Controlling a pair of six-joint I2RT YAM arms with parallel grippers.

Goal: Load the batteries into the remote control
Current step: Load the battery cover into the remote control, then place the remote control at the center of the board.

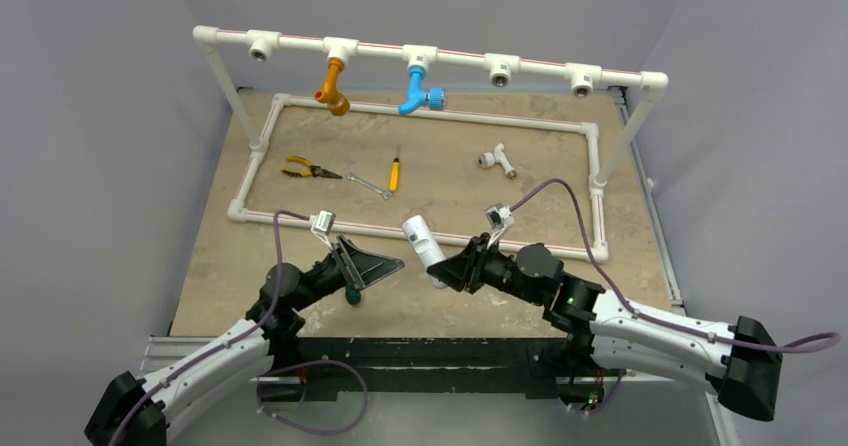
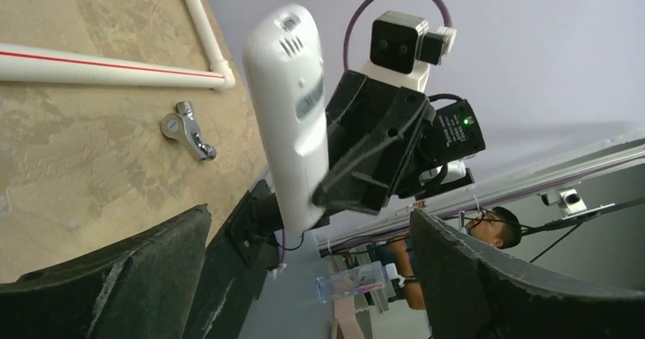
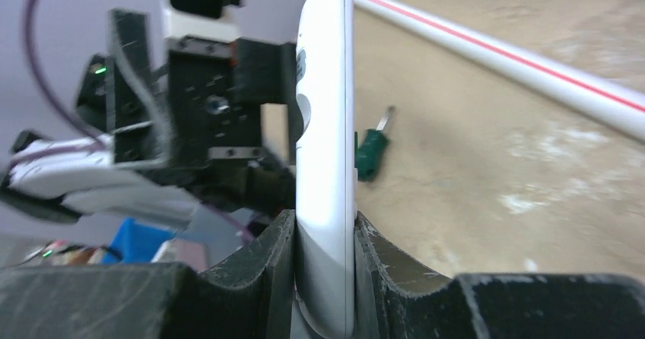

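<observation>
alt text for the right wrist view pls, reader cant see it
A slim white plastic remote control, seen edge-on, is clamped near its lower end between the two black fingers of the right gripper. Behind it is the black left gripper; beside it, a green-handled screwdriver and a red-striped white plastic pipe lie on the tan table.

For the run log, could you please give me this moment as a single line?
right tool: shut on remote control, held aloft | left tool: open, empty | batteries: not in view
</observation>
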